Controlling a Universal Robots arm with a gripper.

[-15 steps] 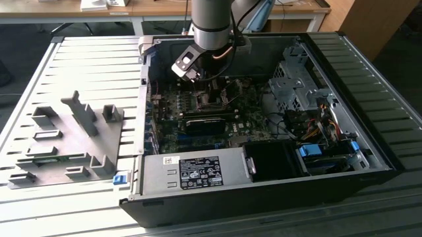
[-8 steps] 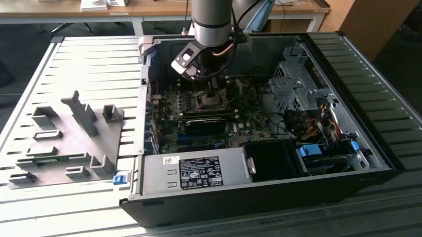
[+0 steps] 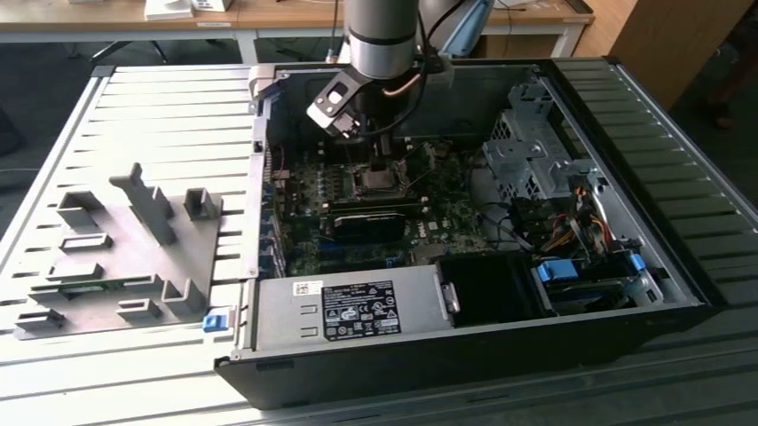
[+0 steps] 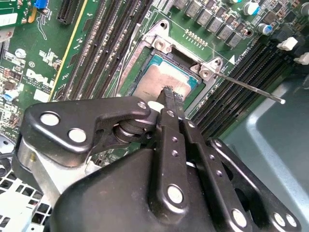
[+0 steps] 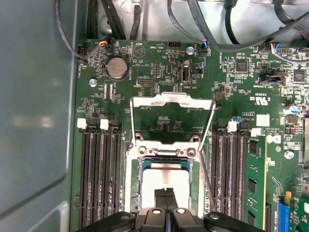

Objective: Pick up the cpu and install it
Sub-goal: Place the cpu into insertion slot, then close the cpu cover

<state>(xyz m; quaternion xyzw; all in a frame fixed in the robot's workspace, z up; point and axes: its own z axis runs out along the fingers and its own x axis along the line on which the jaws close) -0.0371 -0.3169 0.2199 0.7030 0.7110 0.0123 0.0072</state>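
Observation:
The cpu, a silvery square chip with a greenish rim, lies flat inside the motherboard socket in both wrist views. The socket's metal load plate stands hinged open behind it, and the thin wire lever sticks out to one side. My gripper hangs straight over the chip with its two slim black fingers pressed together, tips at or just above the metal top. In the exterior view the gripper reaches down into the open computer case over the socket.
Memory slots flank the socket on both sides. Case walls, a drive cage, cables and the power supply ring the board. A grey fixture plate with blocks lies on the table at the exterior view's left.

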